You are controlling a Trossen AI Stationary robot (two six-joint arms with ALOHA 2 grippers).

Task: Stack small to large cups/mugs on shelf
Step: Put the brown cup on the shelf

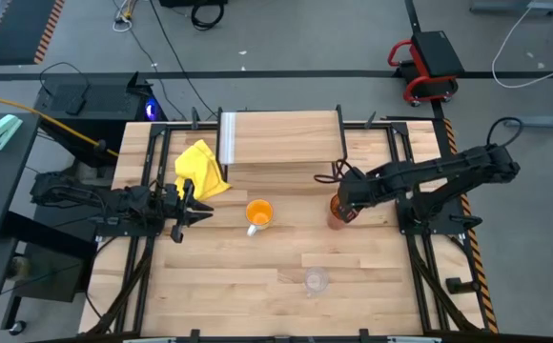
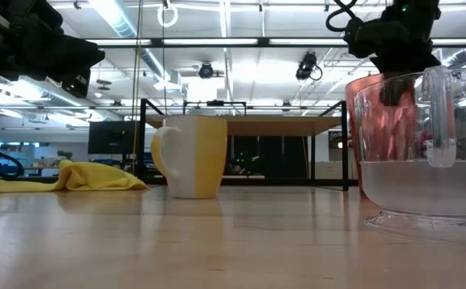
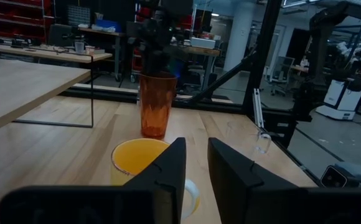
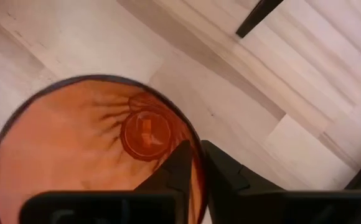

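The light-wood desk [image 1: 257, 276] fills the frame's middle, grey floor around it. The right tool [image 1: 345, 208] pinches the amber tumbler [image 1: 339, 211] rim, right of centre. The left tool [image 1: 198, 211], narrow, waits left of the orange mug [image 1: 258, 212]. The clear cup [image 1: 316, 281] stands lower centre, and the shelf [image 1: 281, 138] lies at upper centre.

Translucent amber-brown plastic tumbler [image 3: 156, 104] with faceted glossy wall, clear glass cup [image 2: 427, 152], glossy orange mug [image 1: 258, 212], soft yellow cloth [image 1: 200, 171], light-wood shelf [image 1: 281, 137] on black metal legs, matt wooden tabletop [image 1: 229, 272]
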